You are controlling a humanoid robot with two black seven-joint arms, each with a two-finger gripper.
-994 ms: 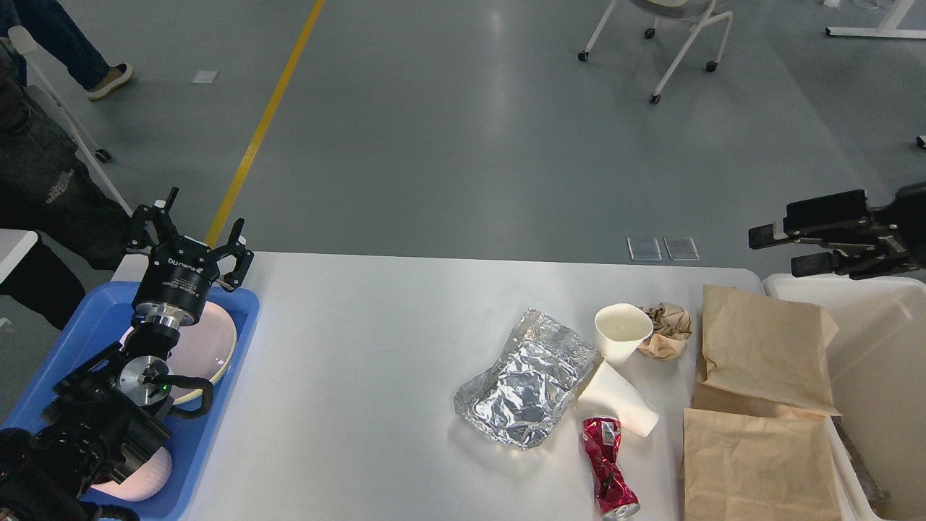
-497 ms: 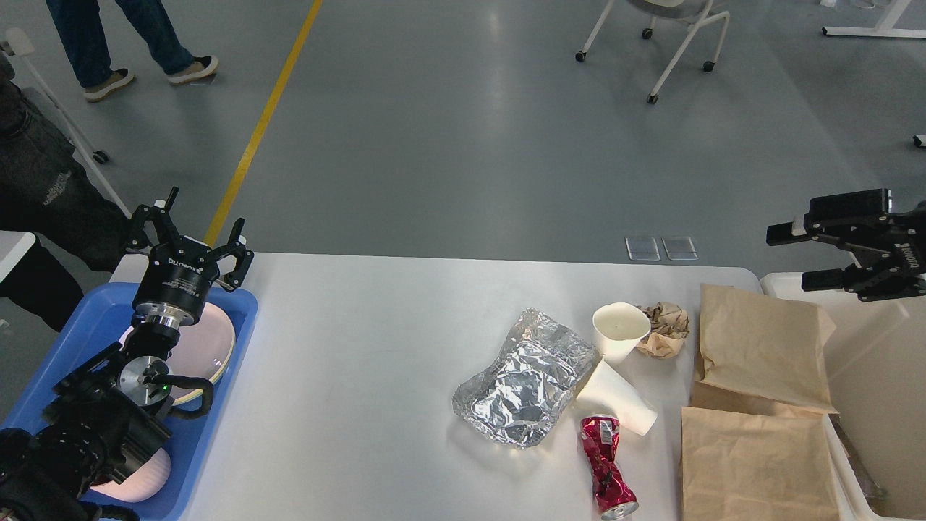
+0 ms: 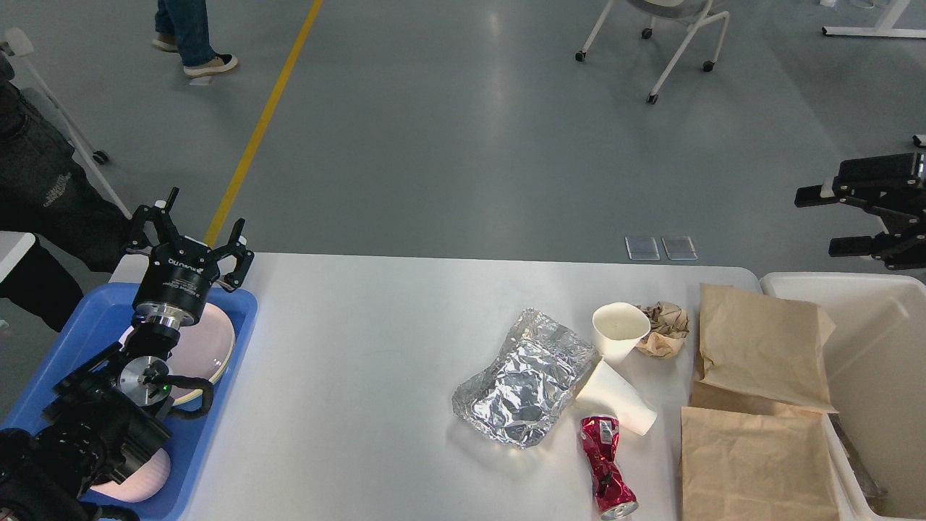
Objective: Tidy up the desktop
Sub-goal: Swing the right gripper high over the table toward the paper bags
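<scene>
**Still littered: rubbish sits down-left of the right gripper**

Broadly, the desktop fills the lower view, with a blue tray at its left end and a cream bin at its right. All the litter crowds the right part of the top: two brown bags beside the bin, then foil, two paper cups, a crushed can lying lengthwise toward me, and a paper wad.

The right gripper hangs above the bin's far edge, fingers spread, holding nothing; the bags lie below and left of it, nearest. The left gripper hovers over the tray, also spread and empty, well apart from the litter. So the right arm looks better placed.
</scene>
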